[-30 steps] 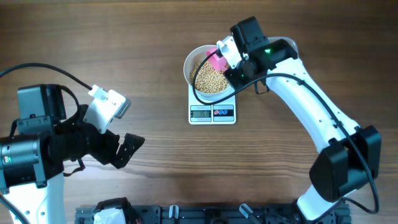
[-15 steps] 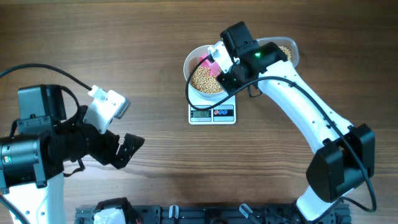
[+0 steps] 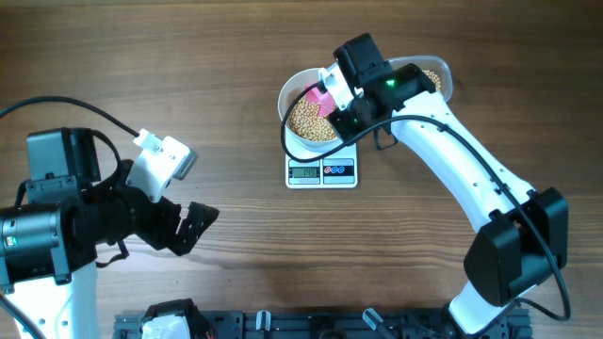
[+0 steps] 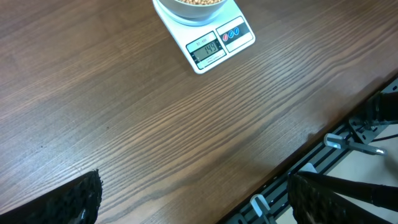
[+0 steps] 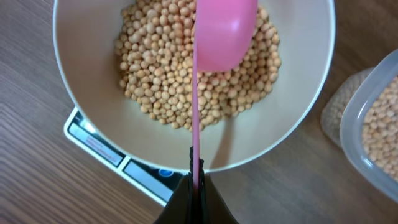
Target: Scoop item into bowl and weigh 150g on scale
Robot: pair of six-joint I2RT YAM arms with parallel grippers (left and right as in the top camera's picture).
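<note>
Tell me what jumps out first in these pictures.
A bright pink scoop hangs over the white bowl of tan beans, its thin handle pinched in the right arm's jaws. The bowl sits on a small white scale at the table's far middle, whose display seems to read 149.

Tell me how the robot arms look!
The right arm is white tubes with black joints, a black cable and a green light. The left arm is mostly black with a white block. The left hand and right hand are black.

The white bowl (image 4: 186, 12) of beans (image 4: 199, 2) sits on the scale (image 4: 233, 46) at the wooden table's (image 4: 124, 112) far side, display reading 149; the left gripper (image 4: 194, 196) holds its dark fingers (image 4: 74, 202) wide apart.
</note>
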